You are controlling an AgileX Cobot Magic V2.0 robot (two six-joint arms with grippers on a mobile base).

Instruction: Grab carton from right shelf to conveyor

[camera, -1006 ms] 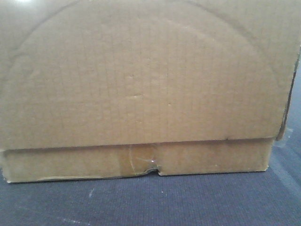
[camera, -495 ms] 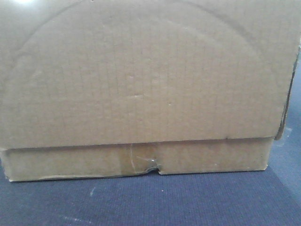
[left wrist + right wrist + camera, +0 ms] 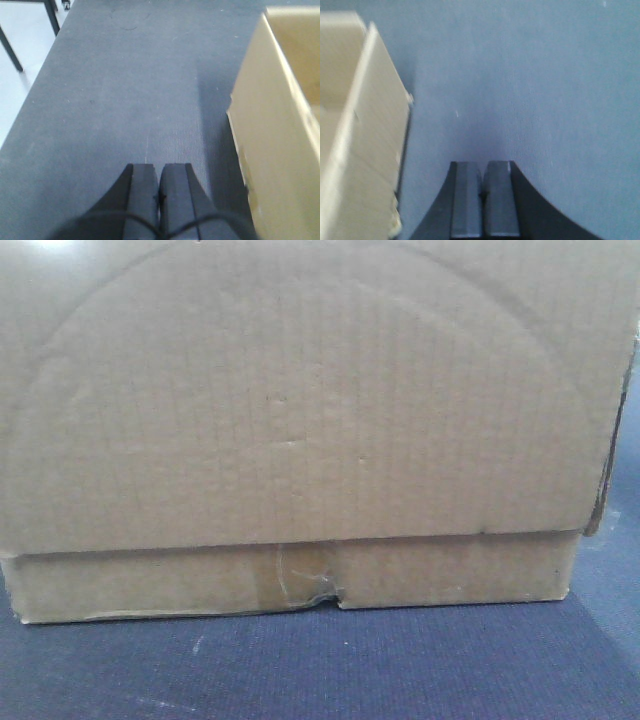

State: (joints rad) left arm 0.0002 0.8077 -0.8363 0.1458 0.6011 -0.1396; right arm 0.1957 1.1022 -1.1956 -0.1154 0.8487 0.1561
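Observation:
The brown carton (image 3: 300,410) fills the front view, resting on the dark navy conveyor (image 3: 330,665); its wide flap shows an arc crease and a taped torn notch on the lower edge. In the left wrist view my left gripper (image 3: 159,167) is shut and empty over the conveyor (image 3: 125,90), with the carton (image 3: 277,125) apart to its right. Seen from the right wrist, my right gripper (image 3: 483,165) is shut and empty above the conveyor (image 3: 530,80), and the carton (image 3: 355,115) stands apart on its left. The right shelf is out of view.
Pale floor (image 3: 17,85) and a dark frame leg (image 3: 10,47) lie beyond the belt's left edge in the left wrist view.
The carton sits nearly unchanged in the front view.

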